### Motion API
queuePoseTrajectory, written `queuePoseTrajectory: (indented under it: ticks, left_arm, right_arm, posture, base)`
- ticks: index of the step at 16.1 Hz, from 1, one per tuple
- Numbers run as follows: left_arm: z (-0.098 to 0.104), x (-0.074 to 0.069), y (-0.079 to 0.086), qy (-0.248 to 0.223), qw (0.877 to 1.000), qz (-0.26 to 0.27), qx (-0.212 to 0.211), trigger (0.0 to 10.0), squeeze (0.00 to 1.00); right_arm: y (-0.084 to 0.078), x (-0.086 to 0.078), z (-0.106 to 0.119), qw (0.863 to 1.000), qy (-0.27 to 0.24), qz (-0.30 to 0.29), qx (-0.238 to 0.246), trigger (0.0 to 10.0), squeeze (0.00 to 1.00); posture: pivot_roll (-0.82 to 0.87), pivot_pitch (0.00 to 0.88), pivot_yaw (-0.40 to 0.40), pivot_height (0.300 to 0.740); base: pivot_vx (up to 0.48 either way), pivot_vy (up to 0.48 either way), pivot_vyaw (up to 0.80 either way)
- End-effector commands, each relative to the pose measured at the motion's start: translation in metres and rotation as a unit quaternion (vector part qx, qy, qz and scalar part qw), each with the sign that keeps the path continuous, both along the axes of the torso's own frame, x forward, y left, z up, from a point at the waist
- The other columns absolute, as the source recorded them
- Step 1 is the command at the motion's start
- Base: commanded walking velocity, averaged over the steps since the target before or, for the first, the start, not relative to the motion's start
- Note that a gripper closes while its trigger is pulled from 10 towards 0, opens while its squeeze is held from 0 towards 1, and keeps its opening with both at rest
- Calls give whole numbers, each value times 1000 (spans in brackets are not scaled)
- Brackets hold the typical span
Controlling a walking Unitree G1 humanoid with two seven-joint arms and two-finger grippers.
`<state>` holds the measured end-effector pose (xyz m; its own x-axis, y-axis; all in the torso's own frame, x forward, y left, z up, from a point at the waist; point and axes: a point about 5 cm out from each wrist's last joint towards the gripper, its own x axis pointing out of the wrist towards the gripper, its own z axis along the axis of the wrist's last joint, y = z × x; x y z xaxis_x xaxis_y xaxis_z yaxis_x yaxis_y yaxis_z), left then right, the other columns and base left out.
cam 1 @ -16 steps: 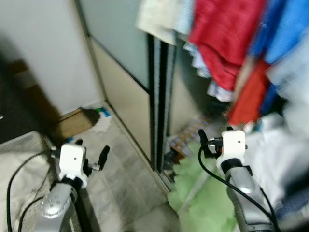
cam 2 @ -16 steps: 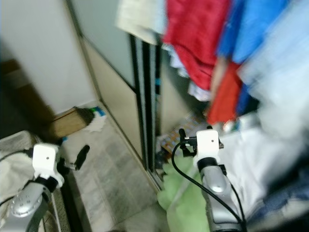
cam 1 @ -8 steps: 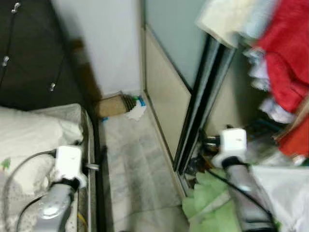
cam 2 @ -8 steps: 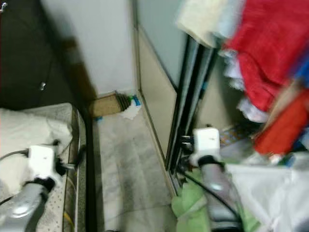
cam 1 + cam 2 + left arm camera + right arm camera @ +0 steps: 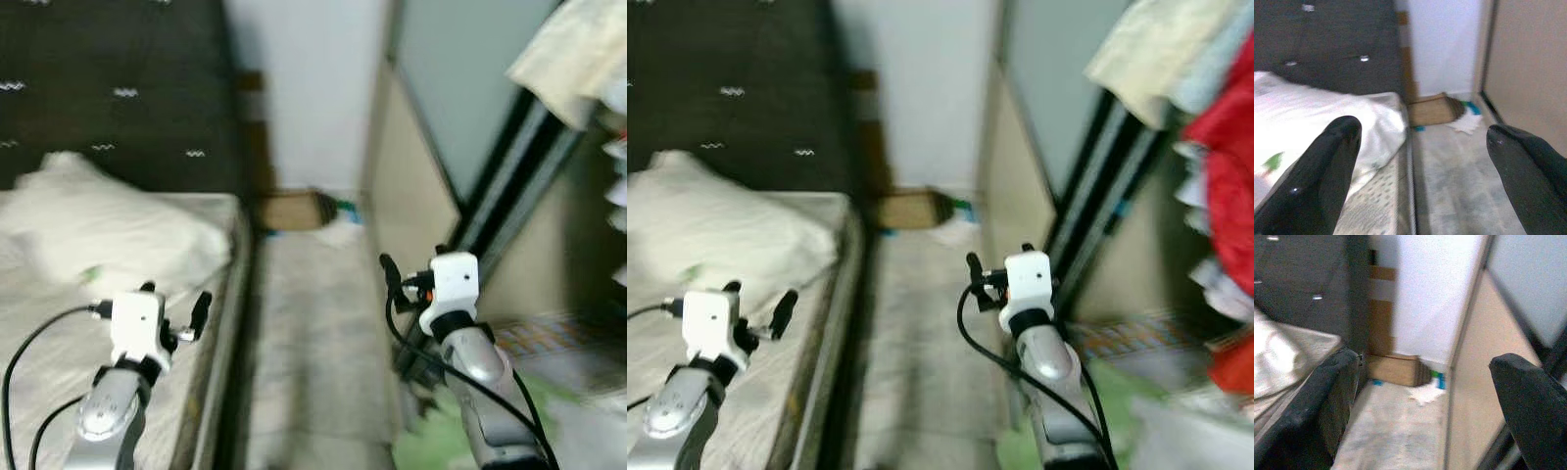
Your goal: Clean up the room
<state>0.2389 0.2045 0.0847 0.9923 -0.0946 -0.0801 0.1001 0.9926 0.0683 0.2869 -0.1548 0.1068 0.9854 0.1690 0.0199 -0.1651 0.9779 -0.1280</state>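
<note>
Nearest, the left gripper (image 5: 1420, 161) hung over the edge of the bed (image 5: 59, 343), its jaws wide apart and holding nothing. The right gripper (image 5: 1422, 401) was up above the floor (image 5: 313, 323) by the sliding door (image 5: 441, 147), jaws wide and empty too. Something green (image 5: 441, 446), too blurry to name, lay low beside the right arm. A white pillow (image 5: 108, 240) lay on the bed, its long side running across. Further back, a brown box (image 5: 289, 211) lay flat against the white wall (image 5: 304, 88), its long side along the wall. White crumpled paper (image 5: 1465, 122) sat on the floor just beside the box. Clothes (image 5: 1225, 127) hung on the right.
</note>
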Motion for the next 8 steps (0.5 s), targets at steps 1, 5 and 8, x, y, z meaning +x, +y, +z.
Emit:
queuePoseTrajectory:
  ticks: [1,5,8]
  left_arm:
    - [-1,-2,-2,4,1000,-5,3,10000,0]
    - [-2,-1,-4,5,1000,-6,1,10000,0]
    - [-2,-2,-5,7,1000,-7,-1,10000,0]
  right_arm:
    - [-5,0,2,1000,-1,-7,0,10000,0]
    - [-5,0,3,1000,-2,-4,-1,10000,0]
    - [-4,0,3,1000,-2,2,-4,10000,0]
  posture:
    - [65,75,-31,740]
    - [63,84,-33,740]
    - [63,84,-35,740]
  base:
    - [0,0,800]
    - [0,0,800]
    - [0,0,800]
